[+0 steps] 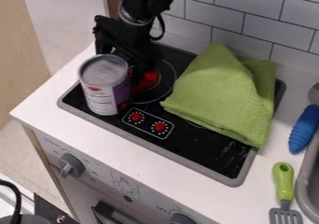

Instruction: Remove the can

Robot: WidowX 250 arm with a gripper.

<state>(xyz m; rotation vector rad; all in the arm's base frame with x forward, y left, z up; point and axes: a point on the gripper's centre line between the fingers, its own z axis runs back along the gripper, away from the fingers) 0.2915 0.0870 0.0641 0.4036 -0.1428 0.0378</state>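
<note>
The black gripper [124, 59] hangs over the back left of the stove, close behind the can and to its right. Its fingers are spread apart, one behind the can's top rim and one lower at its right side; their tips are partly hidden. The can [103, 90], with a grey top and a white and purple label, stands upright on the left part of the black stove top [205, 146]. I cannot tell whether a finger touches it.
A green cloth [221, 94] lies folded over the right part of the stove. Right of it are a blue-handled utensil [303, 129], a green-handled spatula [283, 183] and the sink's edge [304, 183]. A tiled wall [249, 6] rises behind the white counter [46, 104].
</note>
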